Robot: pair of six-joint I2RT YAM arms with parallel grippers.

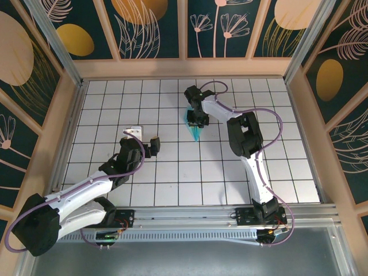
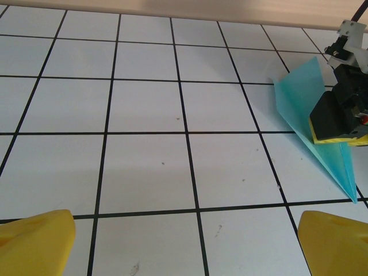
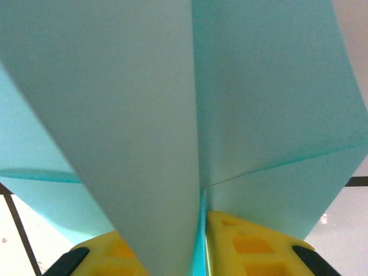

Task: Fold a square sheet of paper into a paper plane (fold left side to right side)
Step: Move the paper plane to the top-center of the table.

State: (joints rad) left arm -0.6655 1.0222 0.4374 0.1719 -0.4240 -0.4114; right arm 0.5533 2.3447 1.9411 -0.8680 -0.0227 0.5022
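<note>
Roughly far-to-near, paper plane (image 1: 195, 132) tip pointing nearward

My table (image 1: 172, 184) was white tiles ruled by black lines, with a few dark specks (image 2: 177, 119) on them. A metal rail (image 1: 190, 215) ran along its near edge. Wood-framed walls (image 1: 149, 29) around it bore gold discs and pale leaves on dark teal.

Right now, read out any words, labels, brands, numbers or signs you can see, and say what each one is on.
No readable text anywhere.
The turquoise-blue paper plane is plain, without print.
The white table carries only black grid lines.
The dark wall panels show leaf and flower drawings, no lettering.
The left arm and right arm bear no marking large enough to read.
</note>
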